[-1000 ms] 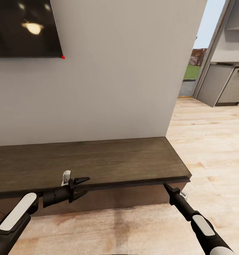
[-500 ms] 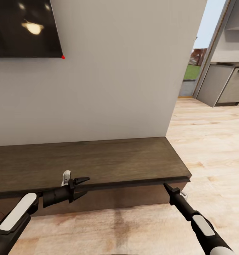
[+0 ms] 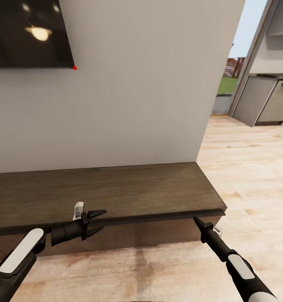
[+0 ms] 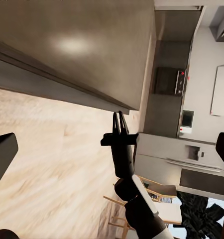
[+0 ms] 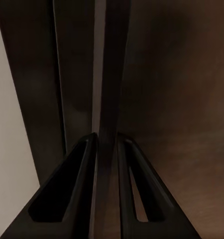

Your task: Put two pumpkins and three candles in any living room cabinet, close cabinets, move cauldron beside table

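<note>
The cabinet (image 3: 116, 193), a long low dark-brown unit with a flat bare top, stands against the grey wall. My left gripper (image 3: 97, 220) hovers open just in front of its top edge, nothing between the fingers. At the cabinet's right front corner, my right gripper (image 3: 197, 220) pokes in under the overhanging top. In the right wrist view its fingers (image 5: 82, 194) stand almost together, with a thin dark panel edge of the cabinet front (image 5: 112, 99) running between them. The left wrist view shows the right gripper (image 4: 120, 117) narrow below the cabinet top (image 4: 77, 45). No pumpkins, candles, cauldron or table are in view.
A dark wall-mounted screen (image 3: 28, 33) hangs above the cabinet at the left. Light wood floor (image 3: 250, 167) runs right toward an opening with grey kitchen cupboards (image 3: 267, 100). In the left wrist view, kitchen appliances (image 4: 191, 159) and wooden chairs (image 4: 157, 199) lie beyond.
</note>
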{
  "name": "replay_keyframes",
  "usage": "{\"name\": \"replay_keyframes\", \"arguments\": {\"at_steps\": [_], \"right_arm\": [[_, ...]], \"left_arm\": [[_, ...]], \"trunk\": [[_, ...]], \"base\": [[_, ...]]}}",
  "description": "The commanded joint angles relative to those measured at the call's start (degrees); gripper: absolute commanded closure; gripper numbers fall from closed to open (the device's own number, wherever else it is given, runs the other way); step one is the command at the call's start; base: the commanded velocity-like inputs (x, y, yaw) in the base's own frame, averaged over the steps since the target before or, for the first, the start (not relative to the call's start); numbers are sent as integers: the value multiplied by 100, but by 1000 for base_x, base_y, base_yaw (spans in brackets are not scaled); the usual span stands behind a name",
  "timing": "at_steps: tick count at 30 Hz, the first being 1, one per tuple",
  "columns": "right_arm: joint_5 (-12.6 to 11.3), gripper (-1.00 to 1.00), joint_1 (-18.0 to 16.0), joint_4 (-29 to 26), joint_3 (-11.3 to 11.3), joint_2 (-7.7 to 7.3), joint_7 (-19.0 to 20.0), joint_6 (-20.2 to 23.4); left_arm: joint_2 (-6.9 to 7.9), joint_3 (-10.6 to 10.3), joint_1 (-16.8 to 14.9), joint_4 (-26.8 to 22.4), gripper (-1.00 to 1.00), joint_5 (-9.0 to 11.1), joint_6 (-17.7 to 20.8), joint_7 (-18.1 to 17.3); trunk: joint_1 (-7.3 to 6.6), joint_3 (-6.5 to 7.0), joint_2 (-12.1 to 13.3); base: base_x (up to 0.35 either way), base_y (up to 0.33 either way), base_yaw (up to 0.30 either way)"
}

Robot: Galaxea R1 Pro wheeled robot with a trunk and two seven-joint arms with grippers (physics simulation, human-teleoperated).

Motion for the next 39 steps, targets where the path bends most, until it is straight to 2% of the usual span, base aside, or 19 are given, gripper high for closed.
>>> {"name": "replay_keyframes", "arguments": {"at_steps": [1,11,28,39], "right_arm": [[-59,100,-4,5,-22,0,29,53],[-54,100,-4,5,-18,0,29,48],[-59,100,-4,-10,-25,0,30,-17],[-58,100,-4,-19,-31,0,34,-9]], "left_arm": [[5,-10,-3,3,-100,-48,3,-59],[5,-5,-3,-3,-100,-48,3,-59],[5,-21,-3,1,-100,-48,1,-59],[5,-21,-3,3,-100,-48,-3,-59]], "trunk": [[-1,-5,-2],[-1,-5,-2],[-1,-5,-2],[-1,-5,-2]], "base": [[0,0,0],[-33,0,0],[-309,0,0],[-23,0,0]]}}
